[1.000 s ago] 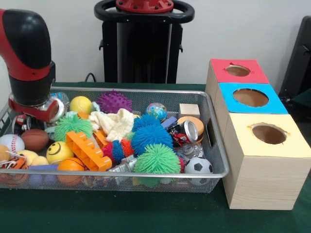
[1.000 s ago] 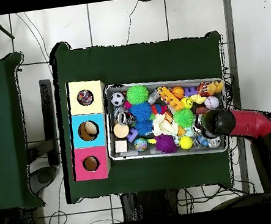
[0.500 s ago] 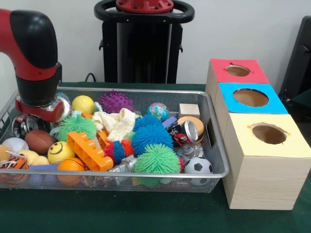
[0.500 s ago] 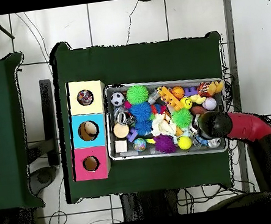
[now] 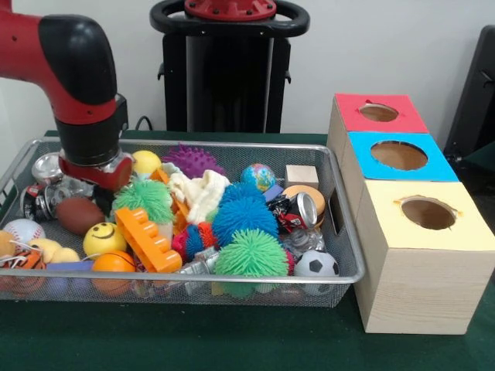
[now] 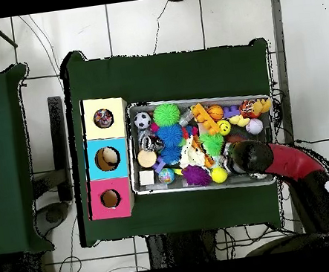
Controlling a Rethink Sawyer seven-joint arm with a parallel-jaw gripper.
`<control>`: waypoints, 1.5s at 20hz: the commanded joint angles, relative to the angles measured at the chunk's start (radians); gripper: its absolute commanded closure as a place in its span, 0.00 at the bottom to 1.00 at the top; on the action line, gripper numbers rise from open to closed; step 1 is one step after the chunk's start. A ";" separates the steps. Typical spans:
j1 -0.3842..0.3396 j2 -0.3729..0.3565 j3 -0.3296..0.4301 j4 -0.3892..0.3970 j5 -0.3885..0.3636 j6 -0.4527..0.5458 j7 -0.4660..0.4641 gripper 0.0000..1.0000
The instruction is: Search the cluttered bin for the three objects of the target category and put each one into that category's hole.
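The wire mesh bin [image 5: 232, 276] is full of toys and also shows in the overhead view [image 6: 193, 100]. My gripper [image 5: 91, 174] hangs under the red and black arm and dips into the bin's left part, between a brown football [image 5: 77, 215] and a green spiky ball [image 5: 145, 199]. In the overhead view the arm's end [image 6: 244, 158] covers it. No spotted cloth shows among the toys in the bin. The yellow-surrounded hole [image 5: 428, 212] is on the nearest wooden box. From above, something with coloured spots shows inside the hole [image 6: 104, 118].
A plain cream cloth [image 5: 199, 193], an orange brick [image 5: 147, 239], blue [image 5: 244, 216] and green [image 5: 249, 253] spiky balls, a soccer ball [image 5: 315, 264] and a smiley ball [image 5: 104, 238] fill the bin. Blue-surrounded [image 5: 399, 154] and red-surrounded [image 5: 379, 113] holes lie behind the yellow one.
The arm has moved from the bin's left end towards its middle. The green spiky ball, orange brick and cream cloth have shifted the same way.
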 commanded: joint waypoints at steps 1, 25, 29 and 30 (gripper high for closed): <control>0.068 0.059 0.040 0.226 0.098 -0.007 0.227 1.00; 0.197 -0.060 -0.039 0.418 0.387 -0.082 0.238 1.00; 0.204 -0.072 -0.052 0.419 0.409 -0.096 0.214 1.00; 0.203 -0.074 -0.055 0.418 0.415 -0.098 0.208 1.00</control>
